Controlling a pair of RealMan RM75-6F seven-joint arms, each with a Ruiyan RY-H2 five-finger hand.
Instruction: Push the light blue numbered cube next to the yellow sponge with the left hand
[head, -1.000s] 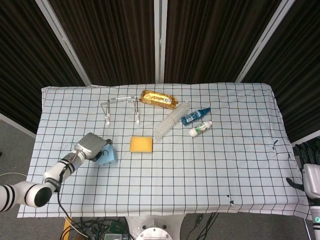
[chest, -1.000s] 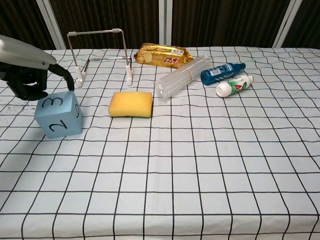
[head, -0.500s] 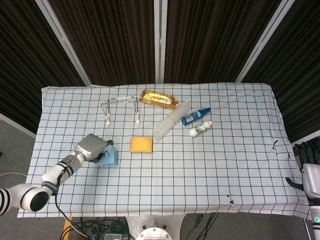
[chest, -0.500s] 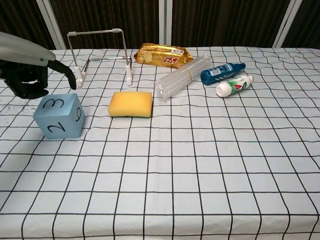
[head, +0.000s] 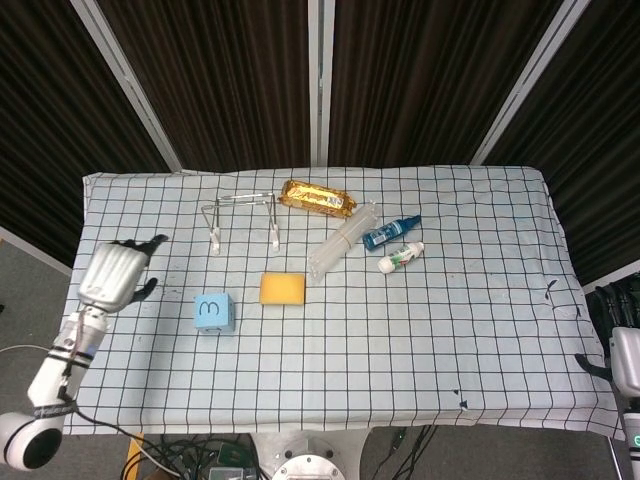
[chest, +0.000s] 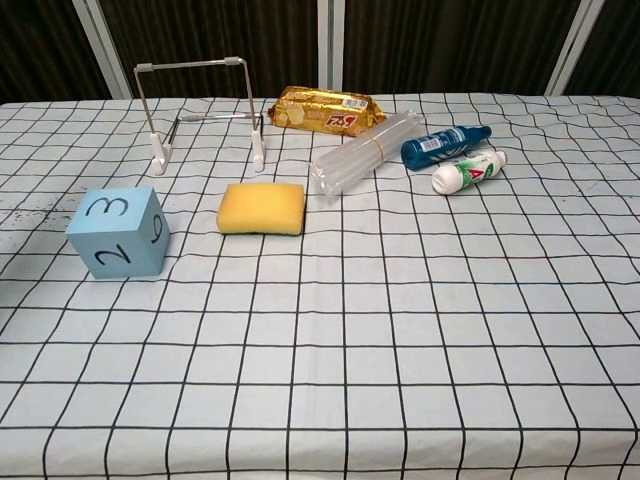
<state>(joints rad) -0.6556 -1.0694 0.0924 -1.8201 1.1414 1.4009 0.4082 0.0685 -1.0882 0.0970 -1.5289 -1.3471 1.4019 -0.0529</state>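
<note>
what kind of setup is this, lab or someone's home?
Looks like a lab or test booth, not a home: a table under a white black-gridded cloth, dark curtain panels behind it, and unrelated props laid out, such as a light blue numbered cube and a yellow sponge.

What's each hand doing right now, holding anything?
Left hand: open, fingers apart, holding nothing, clear of the light blue numbered cube.
Right hand: at the table's right edge, mostly cut off; open, holding nothing.

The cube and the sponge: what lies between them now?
Nothing: only bare checked cloth separates the cube from the sponge. Both views show this gap.
</note>
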